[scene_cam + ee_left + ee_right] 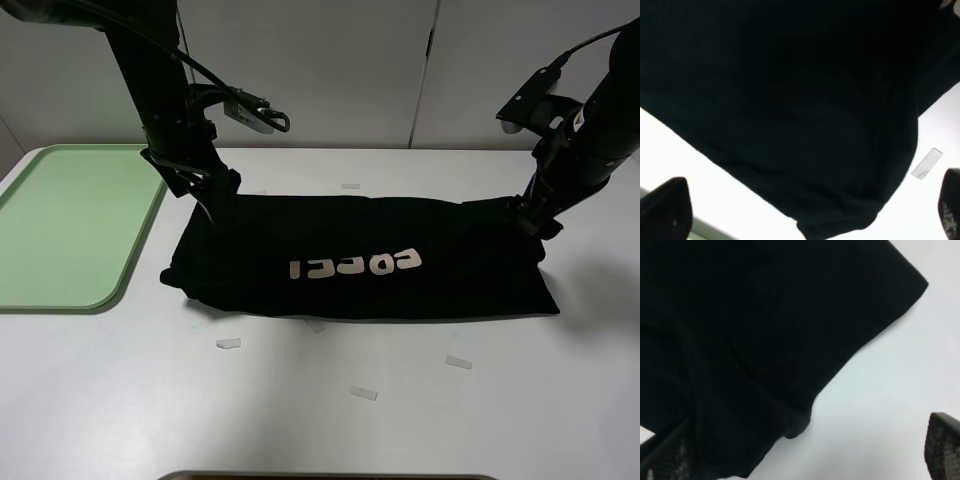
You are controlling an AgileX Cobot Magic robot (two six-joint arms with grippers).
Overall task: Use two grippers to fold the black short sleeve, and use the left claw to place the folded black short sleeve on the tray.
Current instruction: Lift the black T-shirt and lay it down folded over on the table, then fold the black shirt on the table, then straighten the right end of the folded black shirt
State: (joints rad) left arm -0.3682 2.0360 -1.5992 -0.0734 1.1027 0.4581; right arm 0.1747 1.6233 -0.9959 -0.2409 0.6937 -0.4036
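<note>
The black short sleeve lies on the tabletop, folded into one long band. The left pincer and the right pincer stand wide at its far corners, gripping nothing. I'd say further folds and the move to the tray remain.

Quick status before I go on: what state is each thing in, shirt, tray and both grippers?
black short sleeve: folded into a long band, lying flat on the table, lettering up.
tray: on the table by the left arm, nothing on the part in view.
left gripper: open, jaws wide above the cloth.
right gripper: open, jaws wide above the cloth.
</note>
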